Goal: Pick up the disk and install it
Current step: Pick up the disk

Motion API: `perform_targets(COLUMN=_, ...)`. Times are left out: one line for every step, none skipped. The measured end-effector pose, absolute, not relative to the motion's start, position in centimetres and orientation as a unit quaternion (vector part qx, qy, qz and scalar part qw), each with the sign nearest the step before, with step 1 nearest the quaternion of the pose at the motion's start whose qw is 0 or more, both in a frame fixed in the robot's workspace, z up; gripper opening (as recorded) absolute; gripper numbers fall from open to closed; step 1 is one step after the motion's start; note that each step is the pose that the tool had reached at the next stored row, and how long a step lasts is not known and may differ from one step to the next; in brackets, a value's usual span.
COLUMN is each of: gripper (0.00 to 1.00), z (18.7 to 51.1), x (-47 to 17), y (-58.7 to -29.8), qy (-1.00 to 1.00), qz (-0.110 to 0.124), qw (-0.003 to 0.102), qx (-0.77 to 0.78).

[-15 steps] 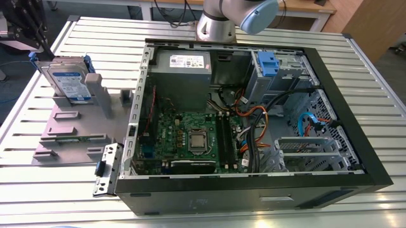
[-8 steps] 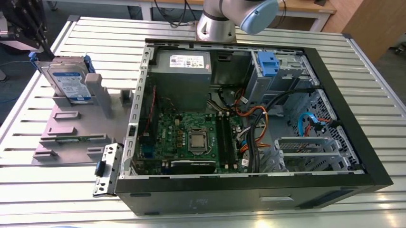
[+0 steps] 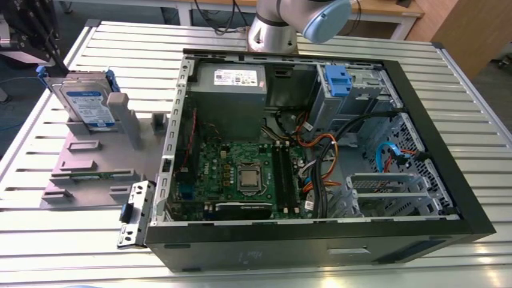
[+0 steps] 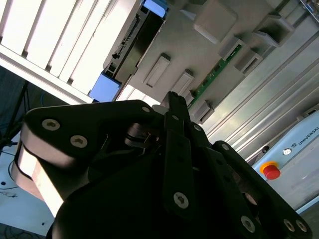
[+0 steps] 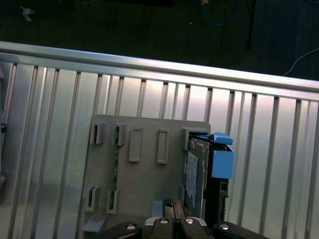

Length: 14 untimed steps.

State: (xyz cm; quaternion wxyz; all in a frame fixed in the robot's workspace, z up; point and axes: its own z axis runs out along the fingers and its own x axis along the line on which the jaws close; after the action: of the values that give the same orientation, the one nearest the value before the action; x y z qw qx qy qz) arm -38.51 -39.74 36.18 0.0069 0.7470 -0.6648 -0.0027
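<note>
The disk (image 3: 84, 102) stood on edge, leaning, in a slot at the far end of a grey holder plate (image 3: 88, 174). The plate lay on the slatted bench (image 3: 120, 48), just to the exterior view's left of an open computer case (image 3: 320, 246). In the first wrist view the disk (image 5: 194, 169) sat near the gripper (image 5: 172, 205) but clear of it. The gripper's fingers looked pressed together with nothing between them. The arm (image 3: 288, 24) rose behind the case.

Exterior view high above computer case (image 3: 280, 246); both wrist views over fixture plate (image 4: 199, 45) (image 5: 149, 174)
</note>
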Motion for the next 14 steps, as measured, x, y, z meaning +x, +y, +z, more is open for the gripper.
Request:
perform_targets(gripper=0.11, z=36.18, x=-38.51, y=-39.74, qy=-0.665, qz=-0.003, qw=0.007, qx=0.747)
perform_targets(gripper=0.11, z=36.18, x=-38.51, y=-39.74, qy=-0.664, qz=-0.003, qw=0.007, qx=0.747)
perform_targets(gripper=0.11, z=36.18, x=-38.51, y=-39.74, qy=-0.664, qz=-0.003, qw=0.007, qx=0.747)
perform_targets(gripper=0.11, z=36.18, x=-38.51, y=-39.74, qy=-0.664, qz=-0.003, qw=0.007, qx=0.748)
perform_targets(gripper=0.11, z=36.18, x=-38.51, y=-39.74, qy=-0.664, qz=-0.003, qw=0.007, qx=0.748)
perform_targets(gripper=0.11, z=36.18, x=-38.51, y=-39.74, qy=-0.664, qz=-0.003, qw=0.007, qx=0.748)
perform_targets(gripper=0.11, z=36.18, x=-38.51, y=-39.74, qy=-0.663, qz=-0.003, qw=0.007, qx=0.748)
perform_targets(gripper=0.11, z=36.18, x=-38.51, y=-39.74, qy=-0.663, qz=-0.003, qw=0.007, qx=0.748)
perform_targets(gripper=0.11, z=36.18, x=-38.51, y=-39.74, qy=-0.663, qz=-0.003, qw=0.007, qx=0.748)
perform_targets(gripper=0.11, z=36.18, x=-38.51, y=-39.74, qy=-0.663, qz=-0.003, qw=0.007, qx=0.749)
perform_targets(gripper=0.11, z=36.18, x=-38.51, y=-39.74, qy=-0.663, qz=-0.003, qw=0.007, qx=0.749)
perform_targets(gripper=0.11, z=36.18, x=-38.51, y=-39.74, qy=-0.663, qz=-0.003, qw=0.007, qx=0.749)
perform_targets(gripper=0.11, z=36.18, x=-38.51, y=-39.74, qy=-0.662, qz=-0.003, qw=0.007, qx=0.749)
perform_targets(gripper=0.11, z=36.18, x=-38.51, y=-39.74, qy=-0.662, qz=-0.003, qw=0.007, qx=0.749)
